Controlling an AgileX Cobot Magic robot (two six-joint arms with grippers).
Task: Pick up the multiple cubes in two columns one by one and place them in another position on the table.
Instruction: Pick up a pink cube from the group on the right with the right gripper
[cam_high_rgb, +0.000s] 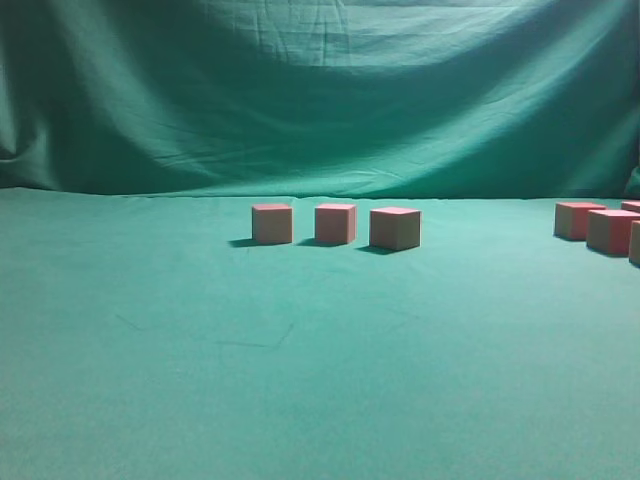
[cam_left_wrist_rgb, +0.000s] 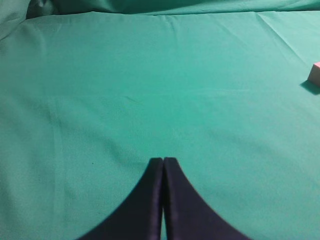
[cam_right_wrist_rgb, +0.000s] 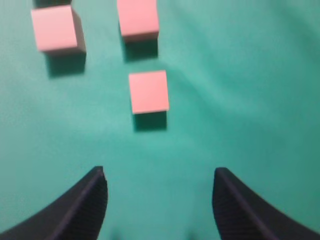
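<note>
Green cloth covers the surface (cam_high_rgb: 300, 380), with three pinkish cubes (cam_high_rgb: 335, 224) in a row near its middle and more cubes (cam_high_rgb: 598, 226) clustered at the right edge. Left tool (cam_left_wrist_rgb: 163, 161) hangs over bare cloth, jaws pressed together. Right tool (cam_right_wrist_rgb: 160, 175) hovers with jaws wide apart and empty, the nearest cube (cam_right_wrist_rgb: 148, 92) just ahead of them.
</note>
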